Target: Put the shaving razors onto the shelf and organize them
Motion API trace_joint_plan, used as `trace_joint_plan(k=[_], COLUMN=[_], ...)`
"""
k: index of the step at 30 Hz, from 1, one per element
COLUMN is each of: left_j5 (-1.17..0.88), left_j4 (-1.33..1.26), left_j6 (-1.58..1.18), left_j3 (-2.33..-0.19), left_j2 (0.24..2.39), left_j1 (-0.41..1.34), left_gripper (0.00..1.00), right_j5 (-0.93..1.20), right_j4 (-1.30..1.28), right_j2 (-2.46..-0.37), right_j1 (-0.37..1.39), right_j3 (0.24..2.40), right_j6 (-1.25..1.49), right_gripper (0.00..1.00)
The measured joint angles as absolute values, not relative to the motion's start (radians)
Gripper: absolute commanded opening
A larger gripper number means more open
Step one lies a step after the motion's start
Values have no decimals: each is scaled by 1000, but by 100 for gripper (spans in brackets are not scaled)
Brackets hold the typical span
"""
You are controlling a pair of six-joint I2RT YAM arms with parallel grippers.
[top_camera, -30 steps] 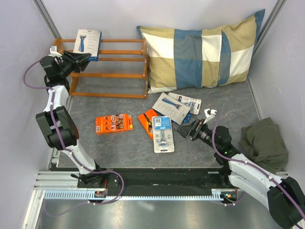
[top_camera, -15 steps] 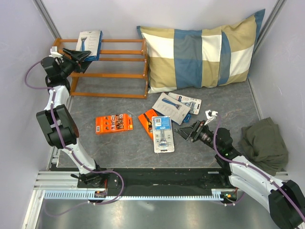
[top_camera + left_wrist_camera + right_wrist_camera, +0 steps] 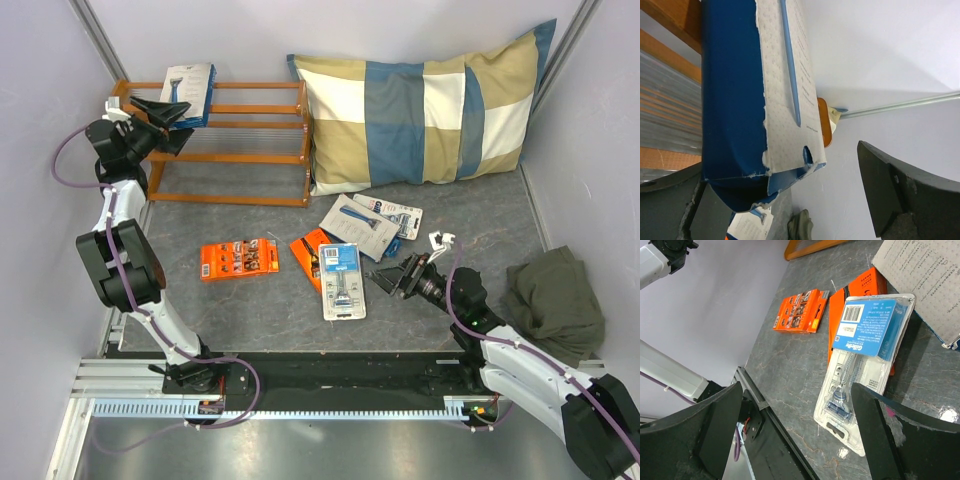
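White box (image 3: 186,90) standing on end on top tier of shelf (image 3: 250,110), far-left end. Left gripper (image 3: 170,126) just in front of it, spread wide, one finger to either side of box's near end in top view. From left wrist: blue side and scuffed white face of box between the fingers (image 3: 905,195), open gap to the right-hand one. Contact on the other side not discernible, since box edge overlaps the dark finger there. Lower tiers mostly blocked by box in that view.

Right gripper (image 3: 388,281) low over bench (image 3: 250,320), spread wide, nothing between the fingers. Blister pack (image 3: 341,280) flat on bench just left of it, ahead of the fingertips in right wrist view. Orange pack (image 3: 311,250) partly under blister pack, much of it hidden. Second orange pack (image 3: 239,259) alone further left. Second white box (image 3: 358,225) beyond right gripper, overlapping second blister pack (image 3: 402,213), print on the latter too small to read. Only a corner of that box in right wrist view.

Pillow (image 3: 425,110) against shelf's right end. Green cloth (image 3: 555,300) by right wall.
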State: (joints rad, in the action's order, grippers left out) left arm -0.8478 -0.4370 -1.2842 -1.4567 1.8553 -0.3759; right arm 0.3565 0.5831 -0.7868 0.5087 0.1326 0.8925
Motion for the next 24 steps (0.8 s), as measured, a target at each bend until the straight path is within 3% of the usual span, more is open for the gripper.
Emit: trace_joint_plan(k=[14,24], left_j5=[-850,-867], left_j4=[-475,-496], left_j6=[-1244,-1207], left_j3=[-1264,-984], left_j2=[1711,1457], left_j1=[-386,-387], left_gripper=[100,100], right_j5=[362,361], right_j4=[591,590], right_j2=[-784,-783], right_j1=[509,509], right_j3=[116,104], right_j6=[892,886], right_gripper=[98,98])
